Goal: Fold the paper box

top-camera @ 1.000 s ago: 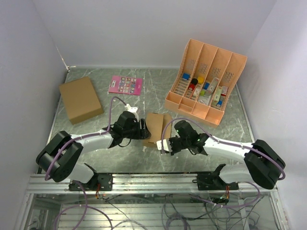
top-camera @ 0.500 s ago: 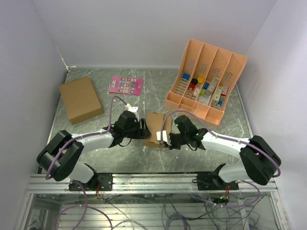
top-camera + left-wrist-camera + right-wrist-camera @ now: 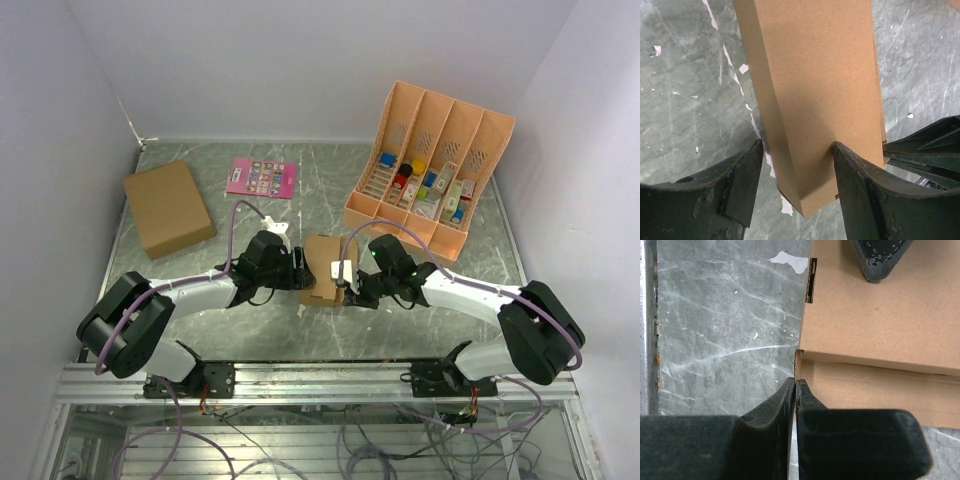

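Observation:
The paper box (image 3: 320, 258) is a small oblong brown carton lying at the table's middle, between my two grippers. My left gripper (image 3: 298, 272) straddles its left side. In the left wrist view the carton (image 3: 815, 75) fills the gap of that gripper (image 3: 797, 147), one finger against its side wall, the other on its top face. My right gripper (image 3: 347, 280) is at the carton's right edge. In the right wrist view the gripper (image 3: 796, 382) is shut on a thin cardboard edge of the box (image 3: 880, 325). A left fingertip (image 3: 880, 260) rests on the top panel.
A larger flat brown cardboard box (image 3: 168, 207) lies at the back left. A pink printed card (image 3: 262, 177) sits behind the middle. A peach slotted organizer (image 3: 430, 170) with small items stands at the back right. A metal rail (image 3: 320, 380) runs along the near edge.
My right gripper has turned, staying at the carton's right edge. The side flap that stuck out on the right still shows. The left arm has stayed put.

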